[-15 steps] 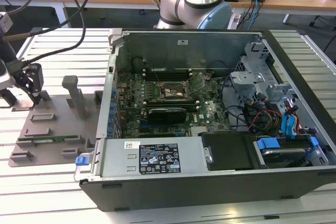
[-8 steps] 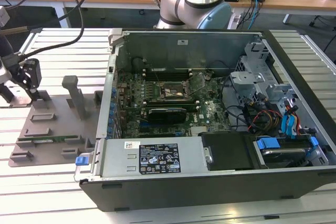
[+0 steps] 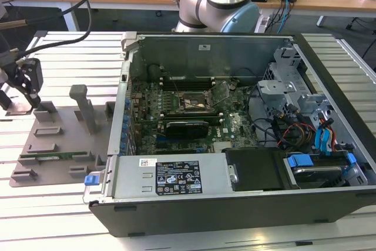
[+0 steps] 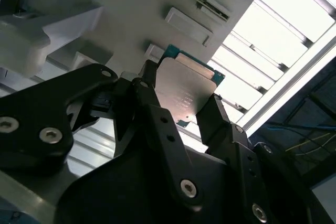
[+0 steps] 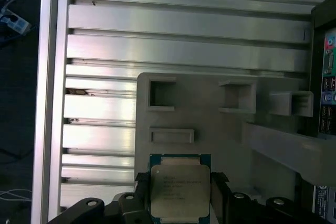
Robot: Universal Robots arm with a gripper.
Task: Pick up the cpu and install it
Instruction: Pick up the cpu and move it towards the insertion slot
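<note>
The pincer [image 5: 180, 181] pinches the chip [image 5: 180, 192] by its sides at the grey tray [image 5: 210, 124]. Grabbing is done; putting it in the computer [image 3: 176, 176] is left.

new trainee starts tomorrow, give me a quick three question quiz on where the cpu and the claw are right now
1. True or false: the cpu lies inside the computer case.
2. What does the claw hold between its fingers? A) a memory stick B) the cpu C) a cable
3. Fill in: in the exterior view, the claw is at the grey tray, on the view's ___ of the computer case.
Key: 1 false; 2 B; 3 left.
</note>
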